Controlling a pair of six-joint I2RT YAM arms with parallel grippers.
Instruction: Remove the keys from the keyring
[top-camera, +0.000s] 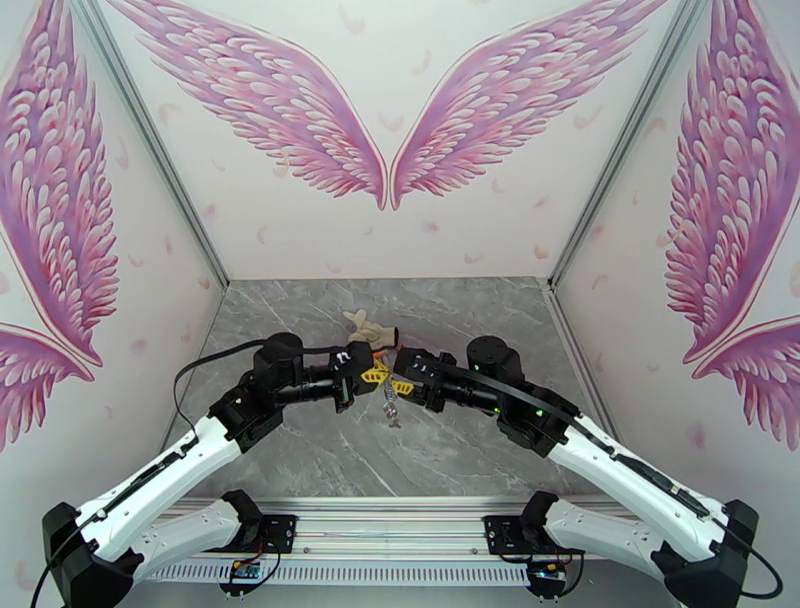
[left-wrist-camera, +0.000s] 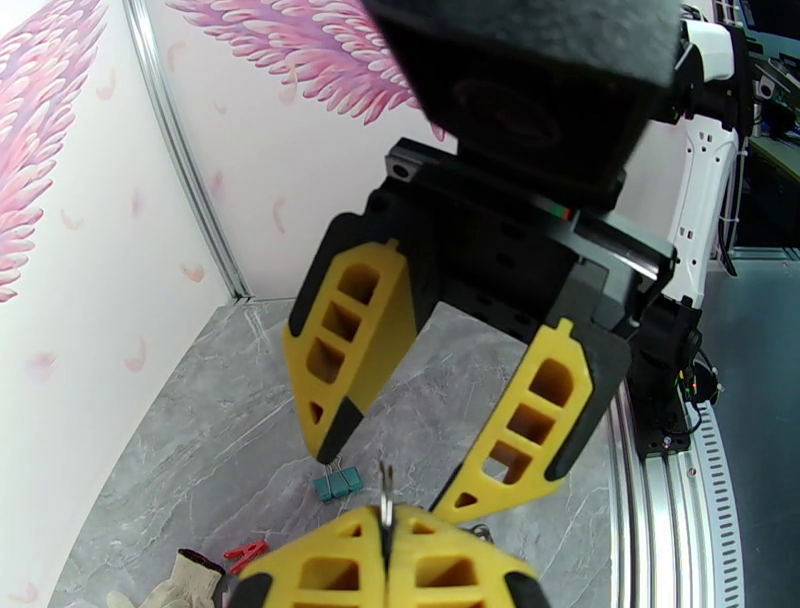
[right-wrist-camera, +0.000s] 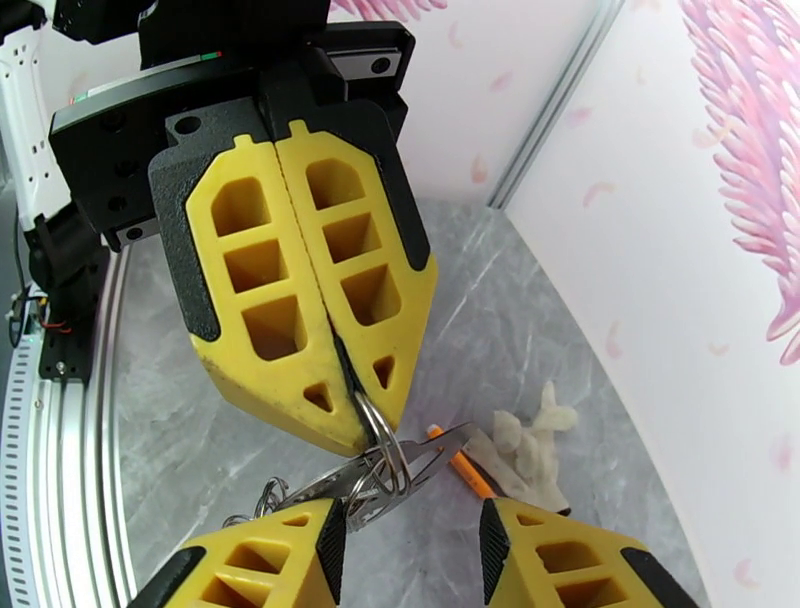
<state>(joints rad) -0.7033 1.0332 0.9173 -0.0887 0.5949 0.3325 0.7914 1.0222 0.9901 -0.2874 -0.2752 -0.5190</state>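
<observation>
one keyring (right-wrist-camera: 440, 436), few keys (top-camera: 390, 405) (pinched by left gripper (right-wrist-camera: 358, 420)).

No legible text, label, brand, number or sign can be read on any surface. The white wall panels painted with pink feathered wings (top-camera: 270, 100) carry no lettering.

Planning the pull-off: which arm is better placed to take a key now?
Right: the right gripper, open, straddles the keys, while the left gripper is shut on their ring, anchoring it.
</observation>
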